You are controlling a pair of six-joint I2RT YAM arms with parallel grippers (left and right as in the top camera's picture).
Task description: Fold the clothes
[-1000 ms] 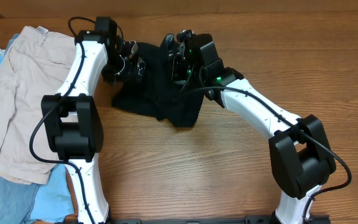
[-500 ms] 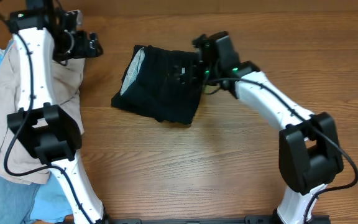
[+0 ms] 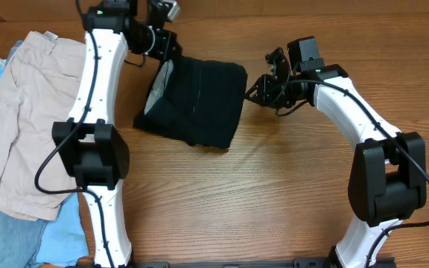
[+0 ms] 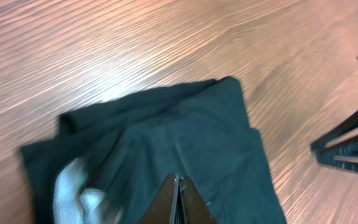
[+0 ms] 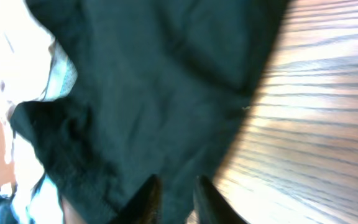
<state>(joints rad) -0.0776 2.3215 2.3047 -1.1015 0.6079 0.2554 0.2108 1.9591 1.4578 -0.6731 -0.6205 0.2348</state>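
**Both grippers have moved, the black shorts lie folded**

Half a second ago the left gripper (image 3: pixel 164 43) was far off over the tan shorts (image 3: pixel 21 112). Now it has swung back and hangs at the far left corner of the black shorts (image 3: pixel 199 97). The right gripper (image 3: pixel 258 89) was on the right side of the shorts. Now it has pulled back and sits over bare table (image 3: pixel 274 208), just beside their right edge. The shorts are in the same spot as before.

The black shorts lie in a folded bundle at the far middle of the table, between the two grippers. A pale lining (image 3: pixel 157 88) shows along their left side.

In the left wrist view the left gripper (image 4: pixel 176 180) is over the dark cloth (image 4: pixel 185 130). Its two fingers are pressed together to a point, and nothing shows between them. The pale lining (image 4: pixel 73 193) is just to one side of it. The right gripper (image 4: pixel 344 146) shows at the edge of that view, off the cloth, with a gap between its fingers.

In the right wrist view the right gripper (image 5: pixel 174 186) has its fingers a little apart, with nothing in them. The shorts (image 5: pixel 154 81) fill most of that blurry view.

The tan shorts lie spread out on the left side of the table. Light blue clothes (image 3: pixel 13 238) peek out from under them at the near left corner. The left arm (image 3: pixel 99 89) reaches along the right edge of the tan shorts and hides a bit of them. It stands between the tan shorts and the black ones.
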